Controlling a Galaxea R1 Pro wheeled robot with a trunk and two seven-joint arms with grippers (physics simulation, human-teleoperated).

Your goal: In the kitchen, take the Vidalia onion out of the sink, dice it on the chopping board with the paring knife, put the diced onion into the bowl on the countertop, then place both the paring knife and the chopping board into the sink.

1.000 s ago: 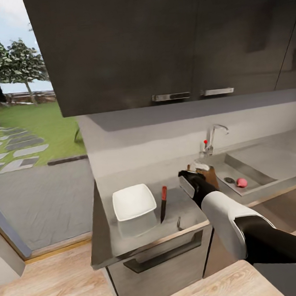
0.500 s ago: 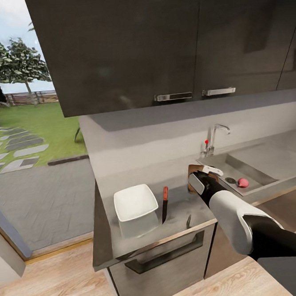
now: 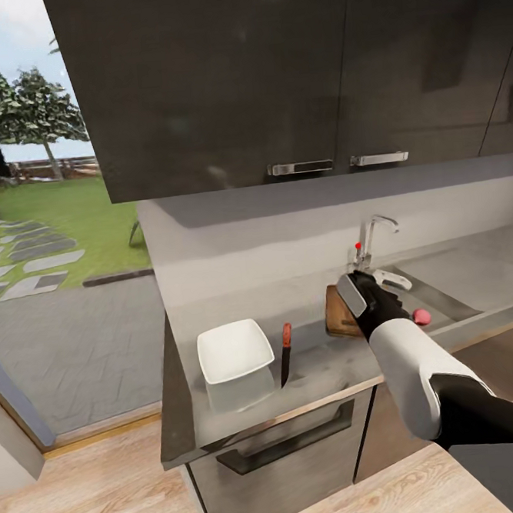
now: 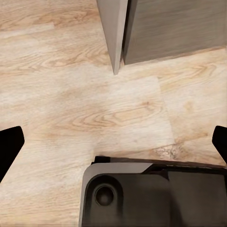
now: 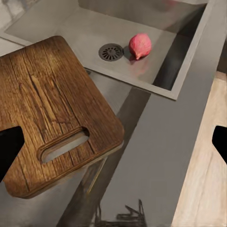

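Legible text: none; no labels, brands, numbers or signs readable on any surface (cabinet fronts, worktop, board and basin all unmarked).

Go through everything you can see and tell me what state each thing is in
Vidalia onion: whole, in the sink beside the drain.
Chopping board: flat, bare.
Paring knife: lying on the countertop.
Bowl: upright, empty.
Right gripper: open, holding nothing.
Left gripper: open.

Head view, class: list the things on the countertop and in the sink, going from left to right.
Bowl → paring knife → chopping board → right gripper → Vidalia onion.
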